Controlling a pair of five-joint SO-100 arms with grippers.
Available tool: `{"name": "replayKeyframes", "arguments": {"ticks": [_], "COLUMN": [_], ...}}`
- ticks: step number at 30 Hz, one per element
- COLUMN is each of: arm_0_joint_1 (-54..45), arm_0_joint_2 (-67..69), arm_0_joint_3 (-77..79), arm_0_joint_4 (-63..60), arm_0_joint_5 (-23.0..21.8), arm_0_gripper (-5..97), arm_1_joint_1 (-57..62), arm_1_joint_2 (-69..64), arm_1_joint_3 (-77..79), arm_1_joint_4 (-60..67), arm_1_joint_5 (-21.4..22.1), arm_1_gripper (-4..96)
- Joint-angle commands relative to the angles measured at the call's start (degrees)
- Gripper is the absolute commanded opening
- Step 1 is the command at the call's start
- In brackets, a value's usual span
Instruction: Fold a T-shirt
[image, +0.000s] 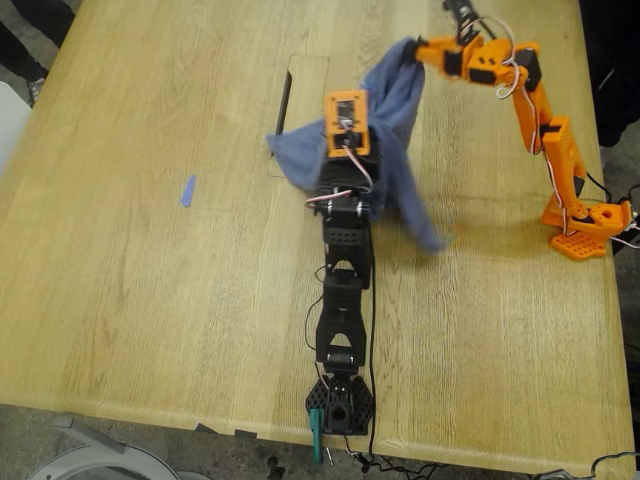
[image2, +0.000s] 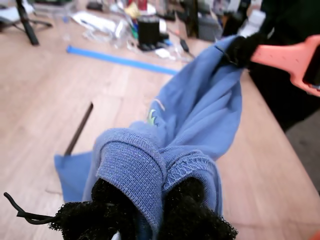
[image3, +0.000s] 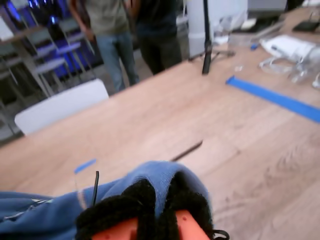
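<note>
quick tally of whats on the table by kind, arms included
T-shirt: 1
robot arms: 2, one black, one orange
blue tape scrap: 1
long blue tape strip: 1
Total: 5, plus assorted clutter

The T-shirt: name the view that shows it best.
The exterior view: the whole T-shirt hangs bunched between my first gripper and my second gripper over the table. The first wrist view shows a pinched hem and stretched cloth; the second a fold at the gripper and cloth stretching to the left edge.
</note>
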Motion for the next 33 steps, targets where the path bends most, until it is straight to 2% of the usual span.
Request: {"name": "replayKeyframes", "arguments": {"ticks": [1,7,21,26,30,33], "arm_0_joint_1": [-1.9,-0.8,6.5,13.5,14.8,20.0], "arm_0_joint_2": [11.6,12.0,25.0,25.9,25.0,24.2], "arm_0_joint_3": [-2.4,-2.4,-2.5,-2.5,-2.5,-2.5], "arm_0_joint_4": [-5.5,-13.7,-17.2,-22.8,-27.7,-27.4], "arm_0_joint_5": [0.6,0.7,0.0,0.9,1.9,2.0], "arm_0_gripper": [0,0,0,0,0,0], "arm_1_joint_1": [1.1,-0.3,-7.7,-8.0,-6.9,-7.5], "arm_1_joint_2": [5.2,8.3,20.9,23.5,25.2,28.0], "arm_1_joint_3": [-1.0,-1.0,-1.1,-1.1,-1.1,-1.1], "arm_1_joint_4": [-4.0,-8.5,-7.8,-13.9,-20.0,-17.4], "arm_1_joint_5": [-0.6,-1.1,-3.3,-5.6,-7.3,-7.6], "arm_1_gripper": [0.1,0.1,0.2,0.3,0.4,0.4]}}
